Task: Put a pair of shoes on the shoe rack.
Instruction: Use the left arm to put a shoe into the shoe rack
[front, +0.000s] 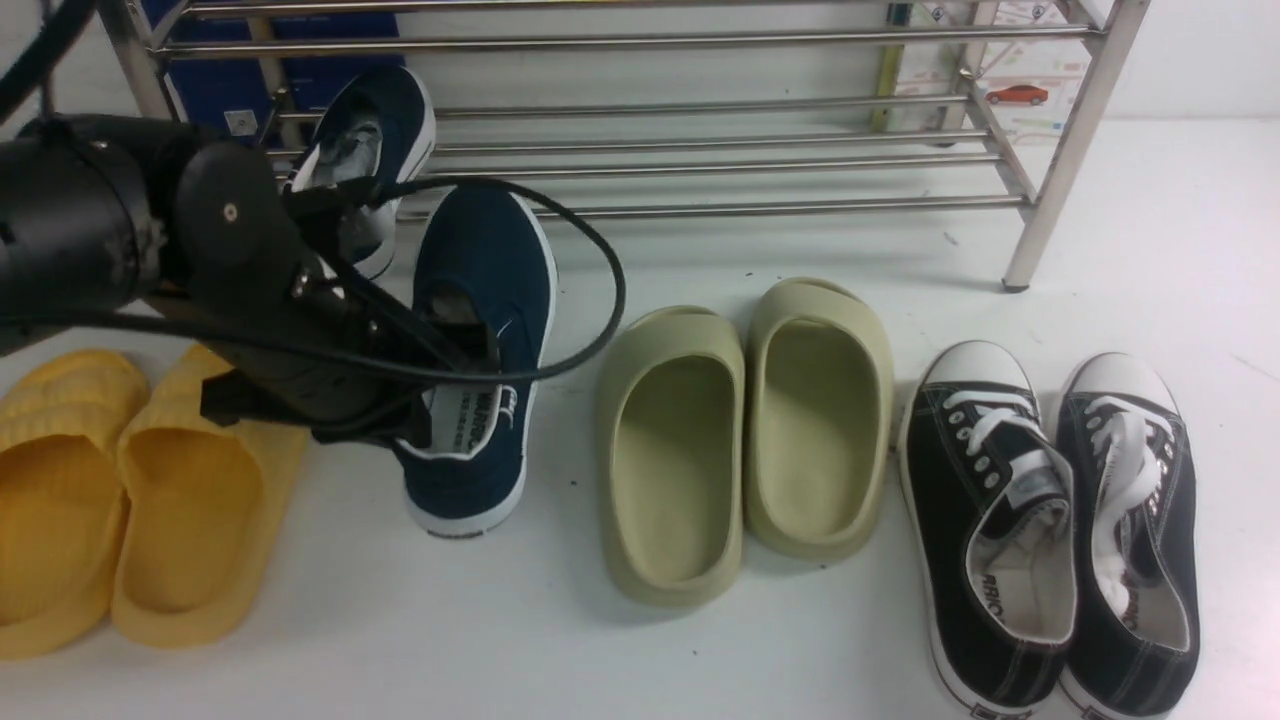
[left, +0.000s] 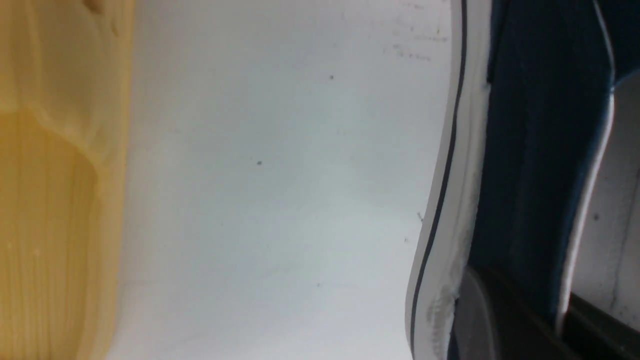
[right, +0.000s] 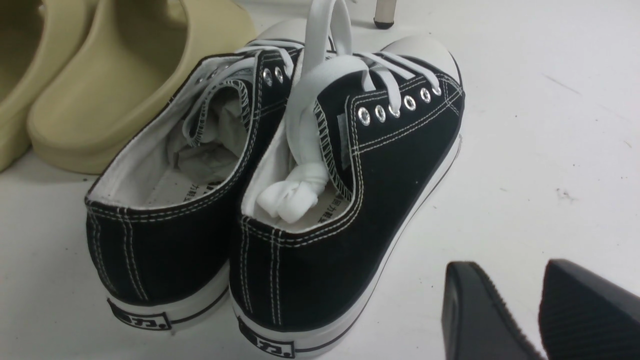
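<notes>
**Left pincer clamped on one navy slip-on, its mate up on the rack**

In the front view the shoe rack (front: 1062, 170) spans the top of the frame, its shiny round bars running across in tiers. The rear navy slip-on (front: 395, 110) rests on the lower bars at the upper left, toe pointing up the frame. Its heel end is hidden behind the left arm.

Just below it, left of centre, the near navy slip-on (front: 485, 270) is held above the white tabletop (front: 800, 640). Its toe points towards the rack and part of the printed insole shows. The left pincer (front: 455, 390) reaches in from the left edge and is closed tight on this shoe's side wall near the heel. In the left wrist view, dark fingers (left: 475, 320) sit on either side of the navy canvas, beside the white sole. The shoe is lifted off the tabletop.

The yellow slides (front: 190, 500) lie at the lower left, just beside the arm. The olive slides (front: 680, 450) sit in the centre, and the black lace-up sneakers (front: 1000, 500) are at the lower right.

The right pincer (right: 505, 274) appears only in the right wrist view, at the lower right of that frame. Its two black fingers stand apart with nothing between them, near the heels of the sneakers.
</notes>
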